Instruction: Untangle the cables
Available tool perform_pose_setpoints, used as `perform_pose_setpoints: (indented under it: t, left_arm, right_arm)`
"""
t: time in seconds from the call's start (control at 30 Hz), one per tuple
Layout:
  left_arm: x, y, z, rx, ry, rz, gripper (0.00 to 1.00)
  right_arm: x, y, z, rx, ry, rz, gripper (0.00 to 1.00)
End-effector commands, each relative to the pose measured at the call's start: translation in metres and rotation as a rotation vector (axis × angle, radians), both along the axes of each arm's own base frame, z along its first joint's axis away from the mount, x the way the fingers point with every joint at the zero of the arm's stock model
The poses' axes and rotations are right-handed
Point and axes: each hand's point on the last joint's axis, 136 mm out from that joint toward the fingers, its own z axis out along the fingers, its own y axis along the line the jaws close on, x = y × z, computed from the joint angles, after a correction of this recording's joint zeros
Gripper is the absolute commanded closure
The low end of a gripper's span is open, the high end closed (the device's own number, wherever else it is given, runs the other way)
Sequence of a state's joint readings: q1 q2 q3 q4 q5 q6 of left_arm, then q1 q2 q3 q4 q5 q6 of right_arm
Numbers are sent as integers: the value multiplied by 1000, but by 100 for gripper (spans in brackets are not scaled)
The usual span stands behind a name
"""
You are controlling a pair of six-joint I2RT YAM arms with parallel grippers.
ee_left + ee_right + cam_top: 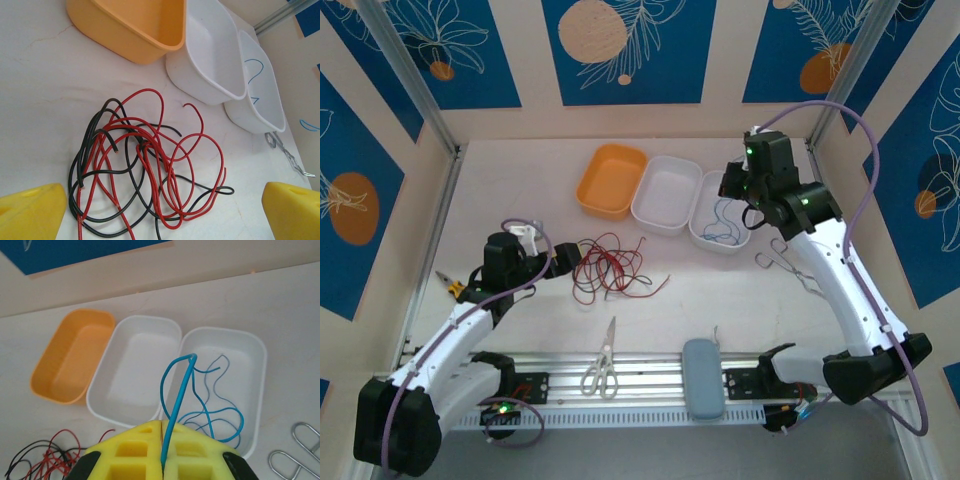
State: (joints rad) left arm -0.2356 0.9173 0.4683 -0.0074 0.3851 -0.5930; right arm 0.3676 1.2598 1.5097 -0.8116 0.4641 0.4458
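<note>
red and black cables point(611, 268) are seen from above as one loose knot on the pale worktop point(520, 190), just in front of the left gripper point(567, 262), whose jaws are spread to the full. the right gripper point(733, 184) is held over the right white tub point(700, 235), well apart from the knot.

in the left wrist view the knot is found between the yellow fingertips point(31, 210) and is touched by neither. the strands are thin, glossy and round, with cut ends, and the red loops are threaded through the black ones many times. behind them an orange tub point(130, 35) of smooth, rounded plastic is set beside the white ones.

in the right wrist view a blue cable point(177, 390) is pinched between the closed yellow pads point(135, 450) of the right gripper, and its slack is coiled inside the right white tub. the looped handles of a metal scissor-like tool are seen on the worktop at the lower right.

the step in hand is judged to be the dropping of the blue cable into its tub. the jaws are best parted only once the strand hangs within the rim, so that nothing is draped over the wall. for the knot, a single free end should be taken and drawn out slowly.
</note>
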Motion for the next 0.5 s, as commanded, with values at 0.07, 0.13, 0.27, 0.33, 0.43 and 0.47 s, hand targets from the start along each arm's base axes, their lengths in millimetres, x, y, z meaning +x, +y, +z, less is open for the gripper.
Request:
perform_pose_setpoints:
  t: [0.07, 0.13, 0.27, 0.33, 0.43, 0.47]
  left_arm:
    - [0, 3, 2, 18, -26, -8, 0]
    - [1, 3, 2, 19, -28, -9, 0]
    - [1, 2, 1, 20, -24, -11, 0]
    - [0, 2, 1, 21, -25, -15, 0]
    - [-2, 3, -1, 26, -21, -15, 0]
    - [-2, 3, -2, 27, -19, -13, 0]
  right_arm:
    - [12, -11, -7, 32, 0, -6, 100]
    - [20, -16, -15, 29, 12, -12, 100]
    - [38, -28, -40, 18, 56, -37, 100]
    - [48, -33, -53, 24, 88, -45, 100]
    - [61, -32, -72, 25, 127, -32, 100]
    - [66, -33, -77, 21, 134, -29, 100]
